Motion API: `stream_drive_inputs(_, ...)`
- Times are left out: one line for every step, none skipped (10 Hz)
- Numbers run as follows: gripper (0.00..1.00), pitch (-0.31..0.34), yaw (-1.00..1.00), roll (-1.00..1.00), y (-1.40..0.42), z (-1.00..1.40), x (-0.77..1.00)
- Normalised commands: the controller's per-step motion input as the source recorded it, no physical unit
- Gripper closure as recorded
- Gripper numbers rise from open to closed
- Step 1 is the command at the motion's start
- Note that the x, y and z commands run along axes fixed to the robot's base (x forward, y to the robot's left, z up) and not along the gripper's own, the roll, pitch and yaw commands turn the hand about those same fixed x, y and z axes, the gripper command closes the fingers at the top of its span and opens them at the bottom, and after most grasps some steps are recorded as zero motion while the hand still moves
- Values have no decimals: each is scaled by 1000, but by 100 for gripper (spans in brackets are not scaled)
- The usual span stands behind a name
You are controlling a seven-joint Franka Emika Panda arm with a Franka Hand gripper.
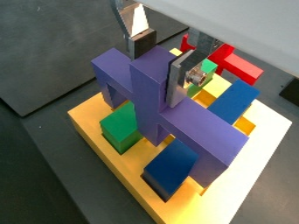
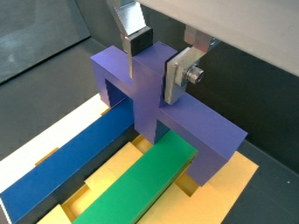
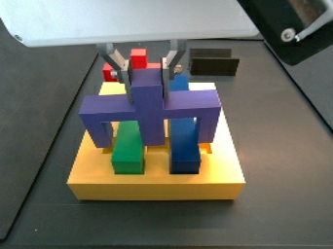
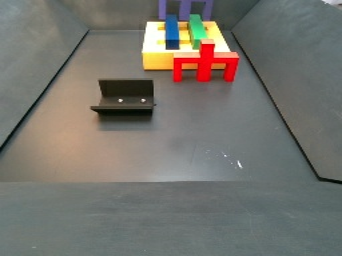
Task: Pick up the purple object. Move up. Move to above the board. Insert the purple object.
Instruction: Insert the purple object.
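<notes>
The purple object (image 1: 176, 118) is held just above the yellow board (image 1: 87, 118), its bridge spanning the board and its legs reaching down toward the slots. It shows in both wrist views (image 2: 176, 114) and a side view (image 3: 146, 105). My gripper (image 1: 158, 68) sits over the top of its central upright bar, with one dark pad (image 2: 138, 41) on the far side and the silver finger plate (image 2: 177, 79) flat against the near side. The jaws are closed on the bar. In a side view the gripper (image 3: 152, 66) is above the board (image 3: 156, 180). In a side view the board (image 4: 158, 60) shows.
A green block (image 3: 128, 151) and a blue block (image 3: 186, 146) sit in the board under the bridge. A red cross-shaped block (image 4: 205, 65) lies on the floor beside the board. The fixture (image 4: 124, 97) stands apart on the dark floor.
</notes>
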Motion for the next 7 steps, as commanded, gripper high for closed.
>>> stream_drive_inputs(100,0,0,0,0,-137,100)
stream_drive_inputs(100,0,0,0,0,-183,63)
stream_drive_inputs(100,3,0,0,20,-137,143)
stream_drive_inputs(100,21,0,0,114,0,6)
stream_drive_inputs(100,0,0,0,51,-114,86)
stream_drive_inputs(100,0,0,-20,34,-186,174)
stream_drive_inputs(100,0,0,-6,60,-171,109)
